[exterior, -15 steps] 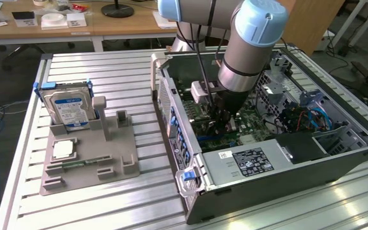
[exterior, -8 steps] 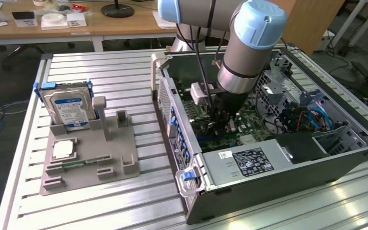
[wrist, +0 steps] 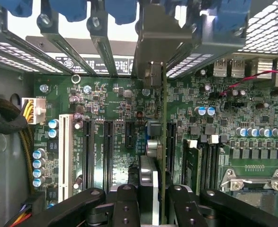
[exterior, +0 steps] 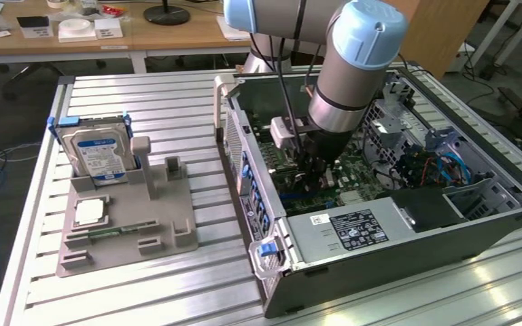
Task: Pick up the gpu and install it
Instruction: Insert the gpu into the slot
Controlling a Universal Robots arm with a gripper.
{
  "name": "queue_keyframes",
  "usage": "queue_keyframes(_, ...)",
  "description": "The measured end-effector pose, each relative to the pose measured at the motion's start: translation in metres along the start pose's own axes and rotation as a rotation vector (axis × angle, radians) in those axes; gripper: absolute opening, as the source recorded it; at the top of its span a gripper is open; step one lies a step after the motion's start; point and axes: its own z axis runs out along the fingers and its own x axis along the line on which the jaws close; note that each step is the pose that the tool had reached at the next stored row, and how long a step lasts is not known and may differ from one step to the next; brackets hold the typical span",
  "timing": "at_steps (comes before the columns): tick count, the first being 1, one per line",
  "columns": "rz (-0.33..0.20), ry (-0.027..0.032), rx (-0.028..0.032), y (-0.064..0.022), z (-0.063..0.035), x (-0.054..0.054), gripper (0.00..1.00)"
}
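Black claw fingers clamp the gpu edge-on, narrowly parted, above the green motherboard inside the computer case; its fan face is hidden.

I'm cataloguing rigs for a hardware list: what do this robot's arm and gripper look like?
The arm is a thick grey metallic tube with pale blue caps at its joints and a dark band near the wrist. A thin black cable runs down beside it. The gripper has black fingers with round holes.

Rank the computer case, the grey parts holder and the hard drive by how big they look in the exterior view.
1. computer case
2. grey parts holder
3. hard drive
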Motion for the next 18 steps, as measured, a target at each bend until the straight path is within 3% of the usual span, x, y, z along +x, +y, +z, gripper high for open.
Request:
queue_keyframes(6,0.000,0.0015,-0.0003,0.0001,-0.0010,0.0000,0.28)
queue_keyframes(9,0.001,0.0221,-0.0007,0.0001,-0.0007,0.0000,0.28)
queue_keyframes(18,0.001,0.0231,-0.0007,-0.0010,-0.0005,-0.0010,0.28)
